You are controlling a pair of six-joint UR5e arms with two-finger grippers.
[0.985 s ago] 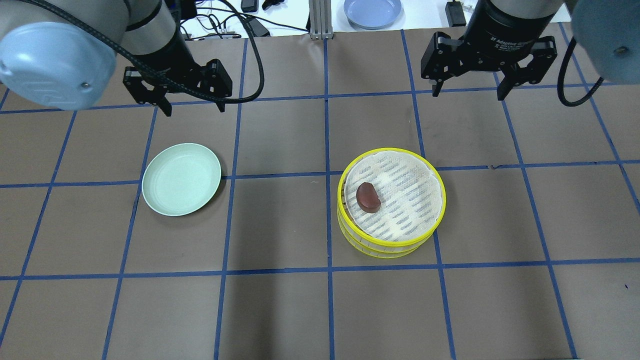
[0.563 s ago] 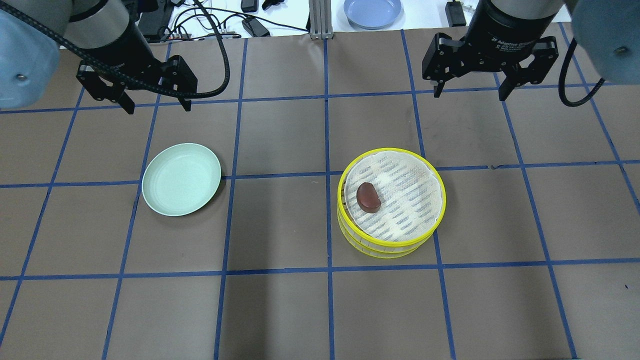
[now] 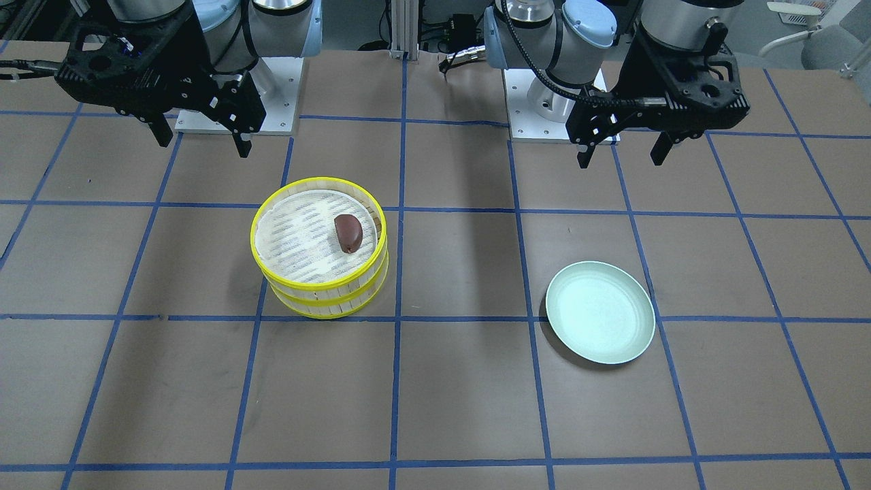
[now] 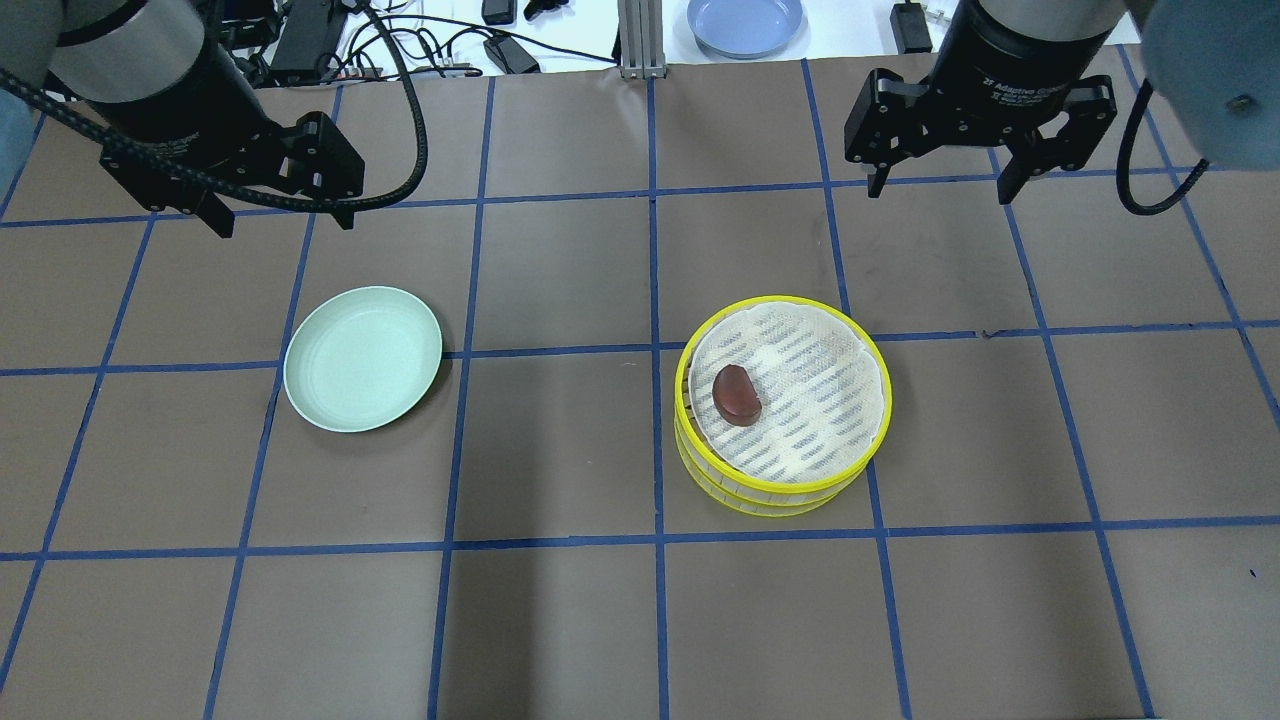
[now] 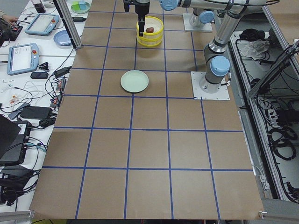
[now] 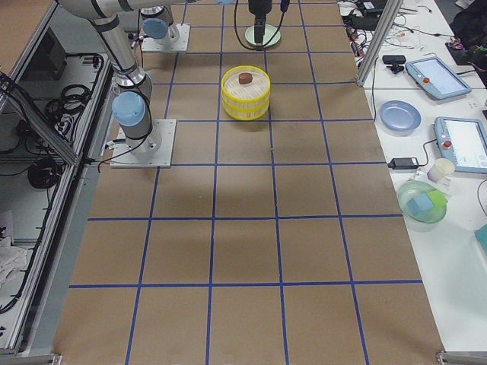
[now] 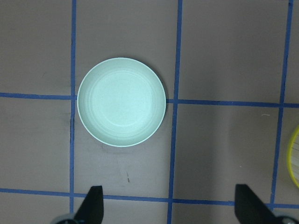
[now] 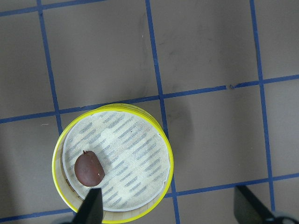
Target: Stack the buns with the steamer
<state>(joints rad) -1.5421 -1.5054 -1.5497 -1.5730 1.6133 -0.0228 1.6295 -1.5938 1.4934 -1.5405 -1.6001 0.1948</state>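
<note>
The left claw [image 4: 283,222] hangs released, jaws spread wide and holding nothing, above the counter [image 4: 560,450]. The right claw [image 4: 940,190] is likewise released with nothing between its fingers. In the left wrist view a pale green plate [image 4: 362,358] lies flat on the counter ahead of the left fingertips, well apart from them. A yellow steamer [image 4: 762,492] of two stacked tiers stands on the counter near the right claw. Its upper tier is lined with a white striped liner [image 4: 820,390], and a dark reddish-brown bun [image 4: 737,394] rests on it near the rim. The upper tier hides whatever the lower one holds.
</note>
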